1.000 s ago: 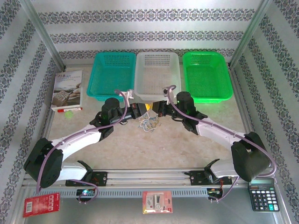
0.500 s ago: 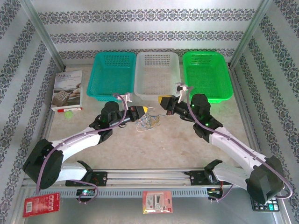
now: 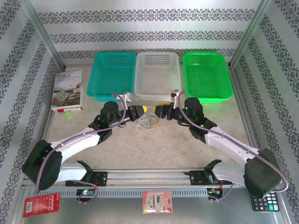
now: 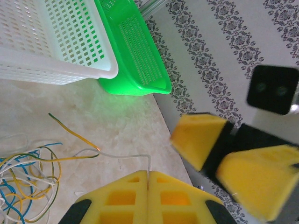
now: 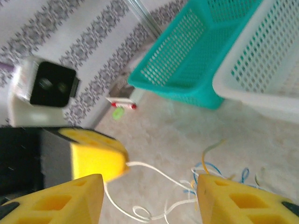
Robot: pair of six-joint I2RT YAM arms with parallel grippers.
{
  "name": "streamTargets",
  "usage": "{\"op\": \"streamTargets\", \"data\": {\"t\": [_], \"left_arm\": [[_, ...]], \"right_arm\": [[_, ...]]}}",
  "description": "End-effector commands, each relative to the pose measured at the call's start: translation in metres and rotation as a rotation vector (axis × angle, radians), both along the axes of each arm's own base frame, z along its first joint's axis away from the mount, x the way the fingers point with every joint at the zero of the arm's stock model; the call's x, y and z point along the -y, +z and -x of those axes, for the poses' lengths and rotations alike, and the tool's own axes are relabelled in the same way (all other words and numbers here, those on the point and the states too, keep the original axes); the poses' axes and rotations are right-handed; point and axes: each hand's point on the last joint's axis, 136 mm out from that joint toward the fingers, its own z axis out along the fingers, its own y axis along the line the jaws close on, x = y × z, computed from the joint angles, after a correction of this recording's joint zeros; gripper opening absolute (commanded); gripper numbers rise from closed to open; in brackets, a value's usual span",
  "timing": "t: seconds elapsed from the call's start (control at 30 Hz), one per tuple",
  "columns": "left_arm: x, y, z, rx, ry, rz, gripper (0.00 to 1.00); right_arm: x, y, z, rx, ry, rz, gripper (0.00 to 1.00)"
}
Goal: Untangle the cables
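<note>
Just short of the middle of the table lies a knot of thin cables, a loose nest of whitish, blue and yellow loops on the near side of two gripper tips that meet head to head above it. The left gripper is clamped tight partway along a whitish wire, which runs from the pinch back to the heap. The right gripper faces it with jaws about half parted and gripping nothing; that same wire passes loose through the gap. The step in hand looks like a second hold on the whitish strand. It would go best if the right gripper closed on that strand alone, close to the left one's pinch, then drew slowly toward the right edge while the left held firm, so the loops slip free rather than cinch. Along the far edge stand a teal basket, a white basket and a green basket. How the strands cross inside the heap is too fine to read, and the right wrist view is soft with blur.
</note>
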Motion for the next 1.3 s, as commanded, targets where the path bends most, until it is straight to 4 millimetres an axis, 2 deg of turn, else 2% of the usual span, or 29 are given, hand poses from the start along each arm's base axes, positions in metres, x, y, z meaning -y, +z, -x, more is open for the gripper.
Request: {"op": "streamTargets", "data": {"t": [0.0, 0.23, 0.37, 0.83, 0.97, 1.13, 1.27], "left_arm": [[0.005, 0.025, 0.002, 0.066, -0.018, 0.015, 0.0], [0.006, 0.028, 0.001, 0.069, -0.02, 0.015, 0.0], [0.007, 0.029, 0.001, 0.071, -0.027, 0.018, 0.0], [0.007, 0.029, 0.005, 0.064, -0.039, 0.02, 0.0], [0.007, 0.027, 0.006, 0.059, -0.044, 0.021, 0.0], [0.007, 0.027, 0.007, 0.056, -0.046, 0.027, 0.0], [0.005, 0.026, 0.008, 0.059, -0.04, 0.027, 0.0]], "right_arm": [[-0.005, -0.008, 0.002, 0.023, 0.025, 0.029, 0.56], [-0.013, -0.022, 0.0, 0.006, 0.049, 0.054, 0.56], [-0.015, -0.027, -0.01, 0.006, 0.023, 0.07, 0.55], [-0.022, -0.014, -0.043, 0.033, -0.016, 0.065, 0.53], [-0.025, -0.011, -0.047, 0.034, -0.009, 0.044, 0.37], [-0.026, -0.002, -0.051, 0.046, -0.012, 0.025, 0.0], [-0.02, 0.008, -0.053, 0.057, -0.024, 0.007, 0.0]]}}
